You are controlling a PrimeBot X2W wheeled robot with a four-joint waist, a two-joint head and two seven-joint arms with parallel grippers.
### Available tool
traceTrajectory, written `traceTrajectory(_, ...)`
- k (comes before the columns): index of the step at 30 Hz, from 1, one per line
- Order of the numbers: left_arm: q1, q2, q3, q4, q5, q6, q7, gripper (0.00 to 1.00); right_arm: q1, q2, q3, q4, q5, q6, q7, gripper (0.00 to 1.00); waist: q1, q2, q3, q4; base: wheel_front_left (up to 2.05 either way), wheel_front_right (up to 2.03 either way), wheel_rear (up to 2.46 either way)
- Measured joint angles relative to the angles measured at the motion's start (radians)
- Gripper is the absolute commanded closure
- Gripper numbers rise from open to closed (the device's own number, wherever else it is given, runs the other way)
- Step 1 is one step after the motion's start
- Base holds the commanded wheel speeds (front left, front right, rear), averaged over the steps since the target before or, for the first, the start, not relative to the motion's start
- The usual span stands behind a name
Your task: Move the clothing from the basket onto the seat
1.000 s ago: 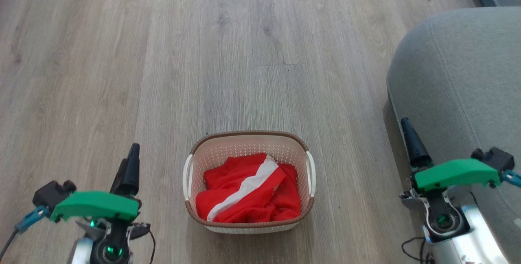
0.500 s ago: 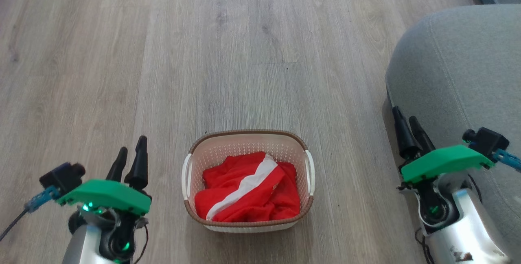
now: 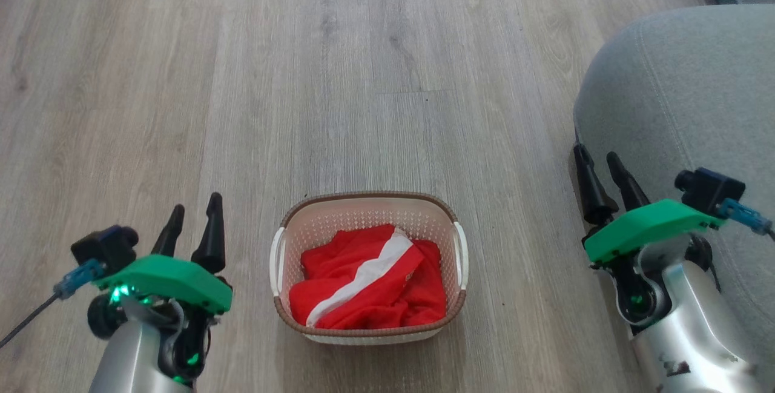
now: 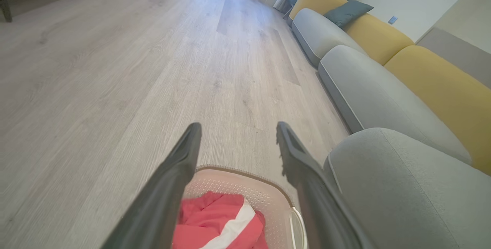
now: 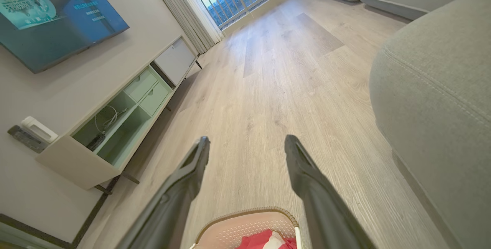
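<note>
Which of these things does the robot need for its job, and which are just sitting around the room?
For the job:
red clothing
basket it lies in
grey seat

Just sitting around:
TV on the wall
cabinet under it
yellow sofa backs
blue-grey pillow

Both arms forward, claws spread wide and empty.
The left gripper [image 3: 196, 202] holds its two dark fingers [image 3: 212, 235] well apart, pointing ahead and leaning slightly toward the other claw. Behind them sit the green wrist housing [image 3: 163, 281] and then the silver forearm [image 3: 124, 356]. The right gripper [image 3: 596, 152] mirrors it, with its fingers parted too.
</note>
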Motion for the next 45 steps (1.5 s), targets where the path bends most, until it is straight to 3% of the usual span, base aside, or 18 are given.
traceTrajectory(34, -0.088, 0.009, 0.006, 0.041, 0.394, 0.014, -0.098, 0.0, -0.118, -0.022, 0.068, 0.061, -0.386, 0.0, -0.097, 0.0, -0.0001, 0.0, 0.004, -0.01, 0.0, 0.0, 0.0)
traceTrajectory(45, -0.119, 0.007, 0.038, 0.068, 0.527, 0.023, -0.128, 0.0, -0.148, -0.026, 0.048, 0.098, -0.528, 0.0, -0.129, 0.0, -0.0001, 0.0, 0.006, -0.016, 0.0, 0.0, 0.0)
